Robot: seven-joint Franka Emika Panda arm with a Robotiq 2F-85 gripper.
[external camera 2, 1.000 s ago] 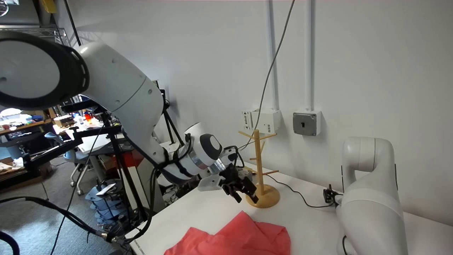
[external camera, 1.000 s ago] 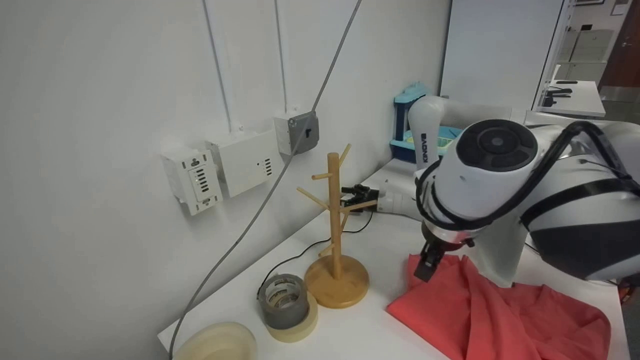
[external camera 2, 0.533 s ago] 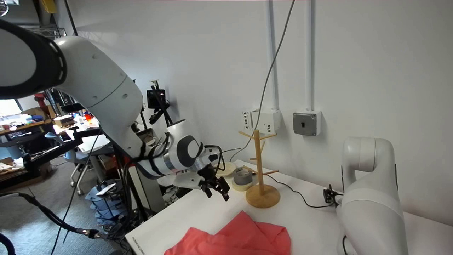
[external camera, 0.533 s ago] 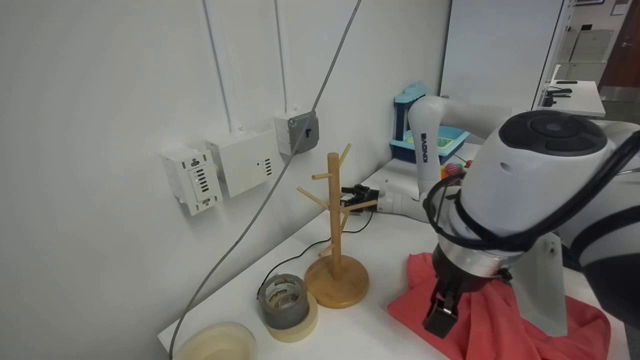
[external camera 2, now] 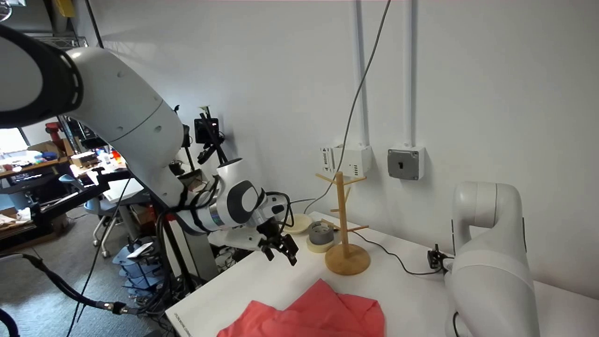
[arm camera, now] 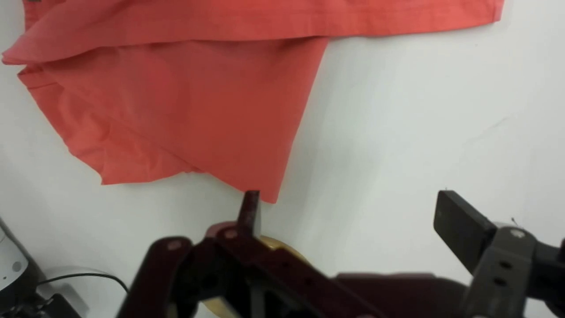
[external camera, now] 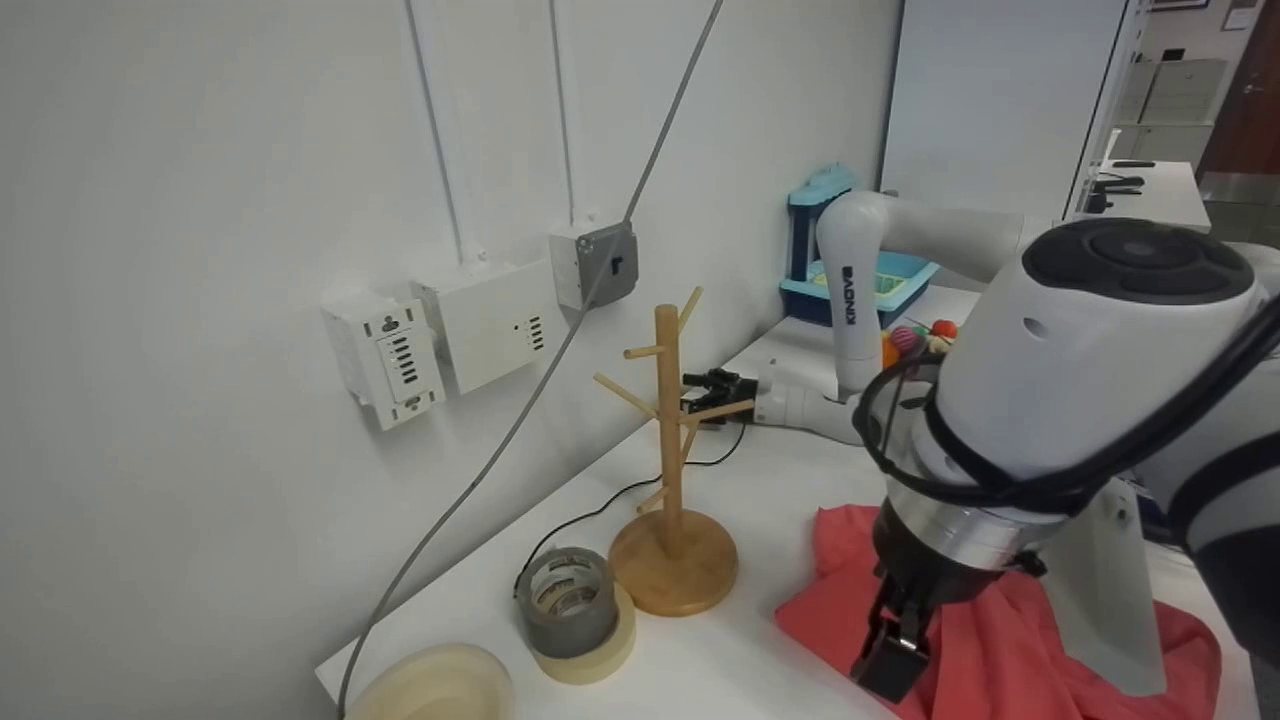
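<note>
Reference: 12 o'clock is the top of each view.

In an exterior view, the black two-finger metal gripper (external camera: 893, 665) sits further toward 5 o'clock than one second earlier. It overlaps the left edge of the crumpled coral-red fabric cloth (external camera: 985, 640), whose lie on the white flat-topped table (external camera: 720, 680) is unchanged. The tan wooden peg stand with a round base (external camera: 672, 570) is at 10 o'clock from the gripper, well apart.

In an exterior view, the same shift reads as travel toward 9 o'clock; the grey cylindrical tape roll (external camera 2: 321, 232) is now in plain view. The cloth is at 5 o'clock from the gripper. Assessment: the shift increases clearance from the stand and leaves the cloth unhandled.

In the wrist view, the fingers (arm camera: 463, 229) are spread wide, gripping nothing. The cloth extends from 10 to 12 o'clock; its lowest corner appears just beside the 9 o'clock fingertip, but contact cannot be confirmed.
</note>
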